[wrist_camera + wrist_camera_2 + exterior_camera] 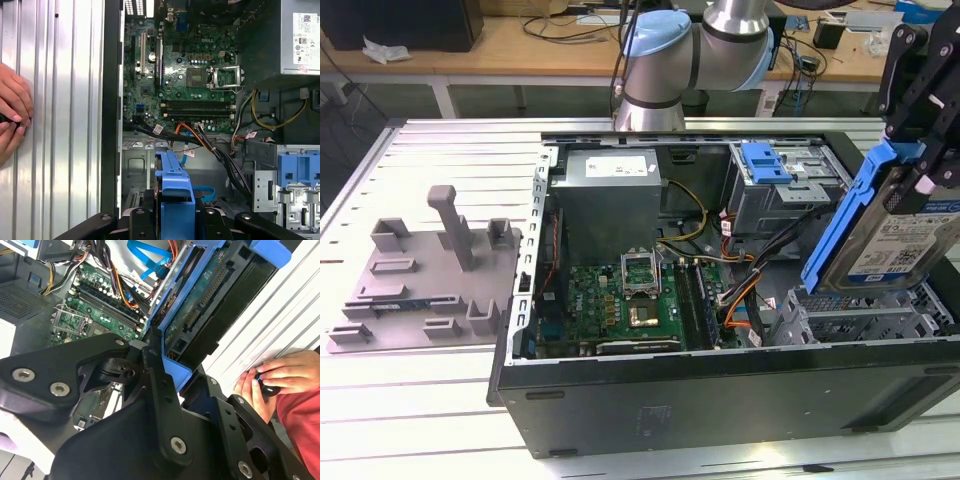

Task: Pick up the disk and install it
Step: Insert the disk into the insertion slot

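The disk [905,235], a silver drive with a white-and-blue label in a blue plastic carrier, hangs tilted at the exterior view's right, above the drive cage [860,320] of the open computer case [720,400]. My black gripper [918,165] holds its upper end. In the second wrist view the disk [200,310] shows its dark underside and connector, clamped between the fingers [160,375]. In the first wrist view the carrier's blue edge [172,187] stands over the case's bay, just beyond the gripper [172,222].
The case holds a green motherboard [630,300], a grey power supply [610,190], bundled cables [740,270] and another blue carrier [765,162] at the back. A grey fixture [430,270] sits at the exterior view's left. A person's hand [280,375] rests on the ribbed table beside the case.
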`<move>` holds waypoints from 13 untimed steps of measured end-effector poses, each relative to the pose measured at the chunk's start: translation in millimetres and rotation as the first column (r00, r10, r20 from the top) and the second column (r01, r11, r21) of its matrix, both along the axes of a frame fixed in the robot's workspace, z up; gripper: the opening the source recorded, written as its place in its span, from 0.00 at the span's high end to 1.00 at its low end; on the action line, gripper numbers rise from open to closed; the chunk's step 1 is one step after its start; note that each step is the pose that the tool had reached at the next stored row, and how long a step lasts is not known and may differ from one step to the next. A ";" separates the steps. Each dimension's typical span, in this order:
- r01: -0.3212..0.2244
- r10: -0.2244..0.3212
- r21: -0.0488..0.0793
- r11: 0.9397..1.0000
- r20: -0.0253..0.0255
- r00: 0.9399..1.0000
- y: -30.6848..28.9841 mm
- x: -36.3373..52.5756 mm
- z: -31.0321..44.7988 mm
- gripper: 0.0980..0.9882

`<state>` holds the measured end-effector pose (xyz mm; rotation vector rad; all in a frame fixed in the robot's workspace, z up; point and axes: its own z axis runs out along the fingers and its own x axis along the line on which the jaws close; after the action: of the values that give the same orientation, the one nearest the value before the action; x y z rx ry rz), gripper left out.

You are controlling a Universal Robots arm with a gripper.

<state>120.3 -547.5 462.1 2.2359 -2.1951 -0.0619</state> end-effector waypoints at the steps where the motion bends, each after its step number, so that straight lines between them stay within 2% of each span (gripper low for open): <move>1: -0.001 0.001 0.000 1.000 0.000 1.000 0.0 0.0 -0.3 0.70; 13: -0.019 0.019 -0.001 1.000 0.000 1.000 0.0 0.0 -2.9 0.70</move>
<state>120.3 -547.5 459.1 2.2559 -2.1730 -0.0607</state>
